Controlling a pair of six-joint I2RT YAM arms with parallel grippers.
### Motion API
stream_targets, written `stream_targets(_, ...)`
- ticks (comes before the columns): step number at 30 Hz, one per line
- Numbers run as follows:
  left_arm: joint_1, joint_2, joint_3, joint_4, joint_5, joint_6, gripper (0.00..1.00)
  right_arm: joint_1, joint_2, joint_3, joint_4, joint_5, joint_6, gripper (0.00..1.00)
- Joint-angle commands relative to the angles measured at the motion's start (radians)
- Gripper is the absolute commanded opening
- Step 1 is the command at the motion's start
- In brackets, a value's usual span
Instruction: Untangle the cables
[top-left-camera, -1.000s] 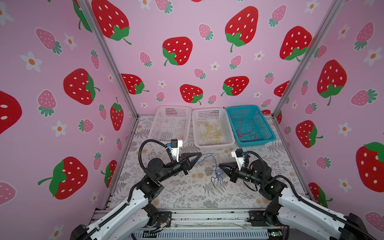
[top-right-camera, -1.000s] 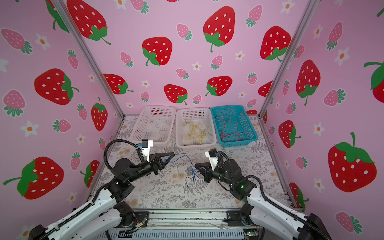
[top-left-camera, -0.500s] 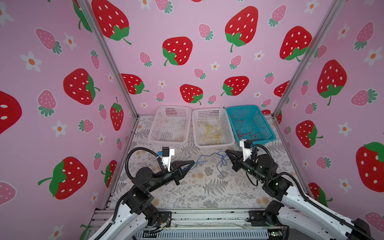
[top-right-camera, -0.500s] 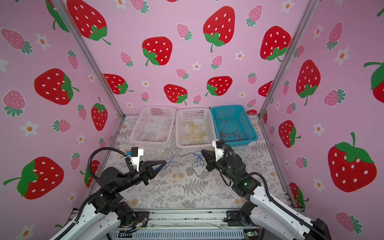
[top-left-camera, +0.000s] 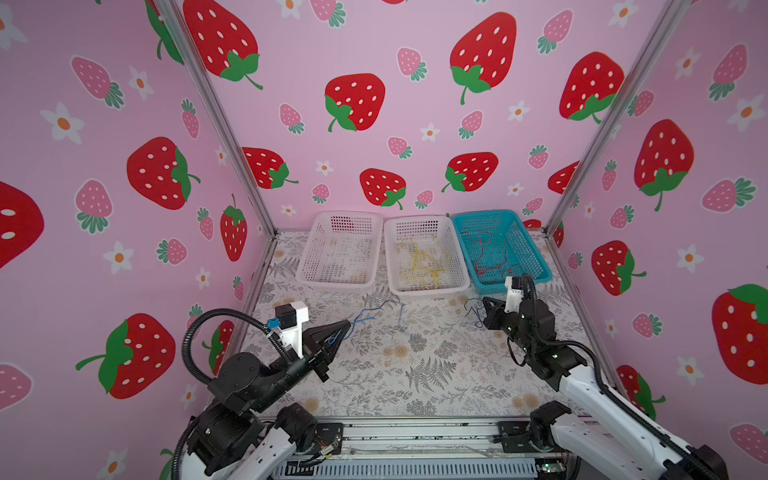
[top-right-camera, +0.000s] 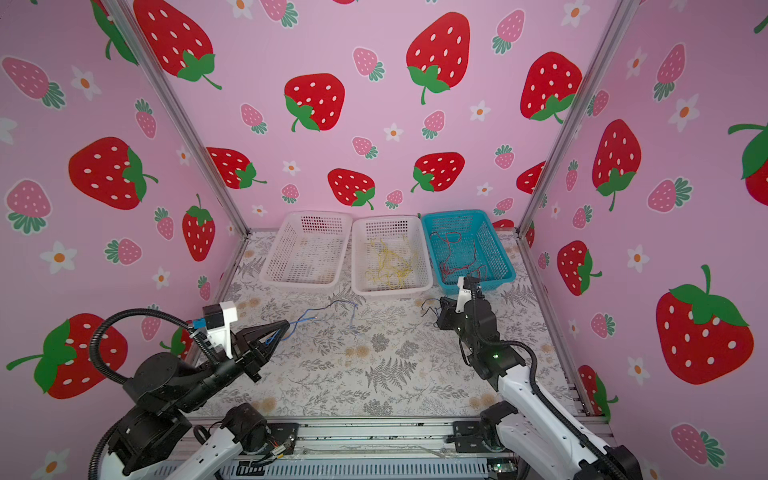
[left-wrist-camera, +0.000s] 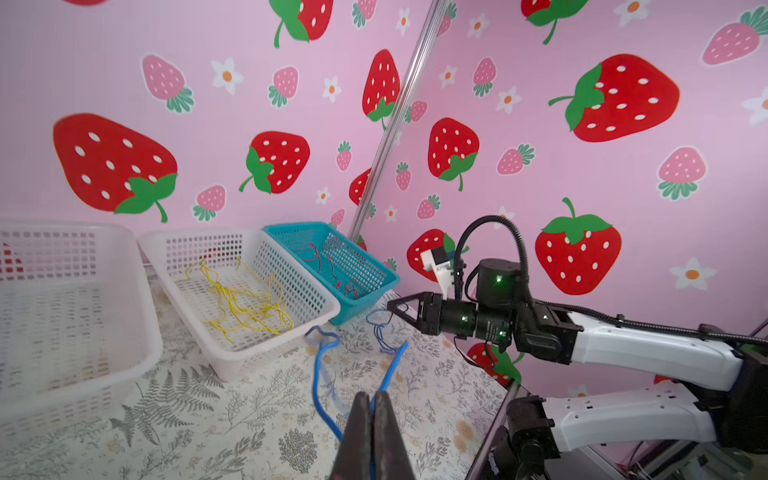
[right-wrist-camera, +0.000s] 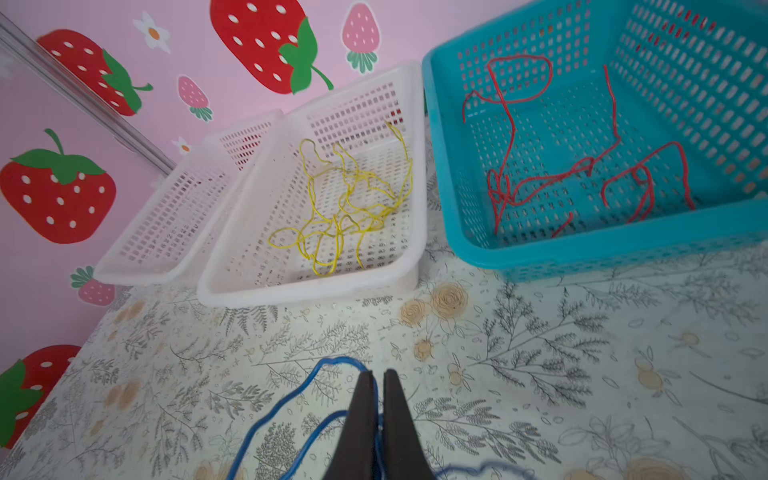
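Two robot arms work a flowered table (top-left-camera: 415, 395) inside a strawberry-papered booth. The left gripper (top-left-camera: 345, 325), raised above the table's near left part, is pinched tight on a blue cable (top-left-camera: 363, 318). In both top views the cable trails from the tips toward the middle of the table. In the left wrist view, two blue lengths rise from between the closed fingers (left-wrist-camera: 359, 419).

The right gripper (top-left-camera: 481, 309) sits at the far right of the table, just in front of the teal basket (top-left-camera: 540, 266). Its jaws are clamped narrow on a blue strand (right-wrist-camera: 291, 399), which loops over the cloth beside the fingertips. Whether strand and cable are joined cannot be told.

Three baskets stand in a row against the back wall. The left one, a white basket (top-left-camera: 338, 284), shows no clear contents. The middle basket (top-left-camera: 432, 291), also white, holds the yellow cables (top-left-camera: 417, 259) in a loose heap. The teal one holds the red cables (top-left-camera: 482, 241), spread across its floor. The two grippers are well apart, with bare cloth between them.
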Motion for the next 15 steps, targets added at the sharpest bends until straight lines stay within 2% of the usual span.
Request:
stream_targets(1, 0.004, 0.023, 0.036, -0.034, -0.007, 0.046, 0.00, -0.008, 0.011, -0.027, 0.021, -0.132, 0.020, 0.00)
stream_targets(4, 0.004, 0.052, 0.036, -0.011, -0.004, 0.058, 0.00, -0.008, -0.028, -0.054, 0.067, -0.186, 0.015, 0.00)
stream_targets(9, 0.004, 0.156, 0.063, 0.054, -0.033, 0.126, 0.00, -0.008, -0.107, -0.065, 0.055, -0.154, -0.015, 0.00)
stream_targets(15, 0.015, 0.352, 0.126, 0.115, -0.187, 0.237, 0.00, -0.008, -0.139, -0.069, 0.051, -0.178, -0.035, 0.00)
